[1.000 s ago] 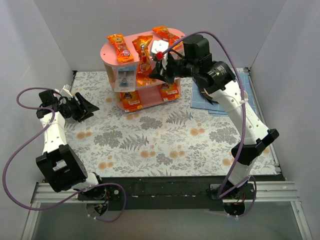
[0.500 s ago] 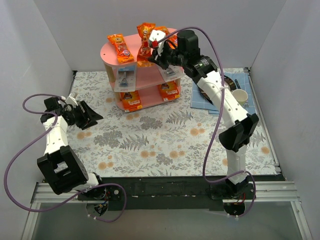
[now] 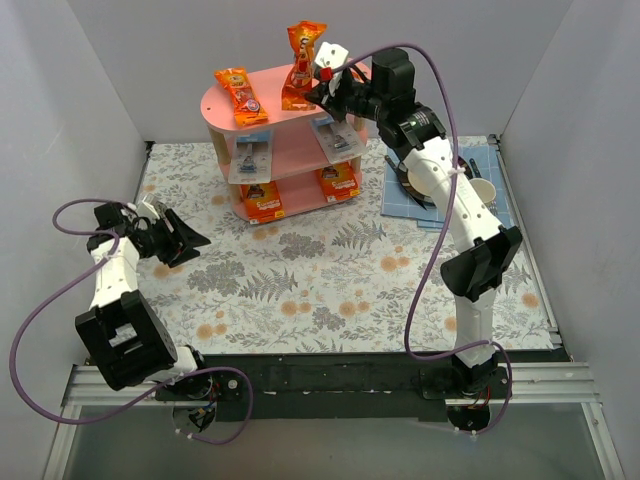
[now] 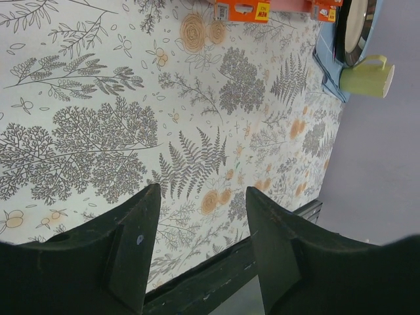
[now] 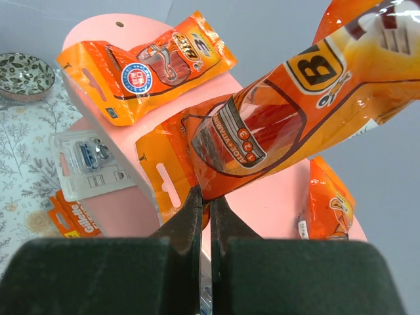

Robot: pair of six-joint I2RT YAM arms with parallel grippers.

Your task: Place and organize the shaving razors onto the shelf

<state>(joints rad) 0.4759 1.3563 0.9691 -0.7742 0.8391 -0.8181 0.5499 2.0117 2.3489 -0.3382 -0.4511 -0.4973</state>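
The pink three-tier shelf (image 3: 272, 128) stands at the back. My right gripper (image 3: 322, 86) is shut on the end of a long orange crinkly razor bag (image 3: 303, 62), holding it upright above the top board; the bag fills the right wrist view (image 5: 289, 111) above the gripper (image 5: 209, 197). Another orange bag (image 3: 238, 95) (image 5: 147, 65) lies on the top board, and a third (image 5: 328, 203) at its right. Blister packs (image 3: 250, 158) lie on the middle tier, orange cards (image 3: 262, 202) on the bottom. My left gripper (image 3: 190, 240) (image 4: 202, 197) is open and empty over the floral cloth.
A blue mat (image 3: 440, 212) right of the shelf holds a dark plate (image 3: 412, 186) and a pale green cup (image 3: 480, 192) (image 4: 367, 75). A patterned bowl (image 5: 26, 75) shows in the right wrist view. White walls enclose the table on three sides.
My right gripper has moved the orange bag back over the top board. My left gripper has drifted slightly toward me and to the right.
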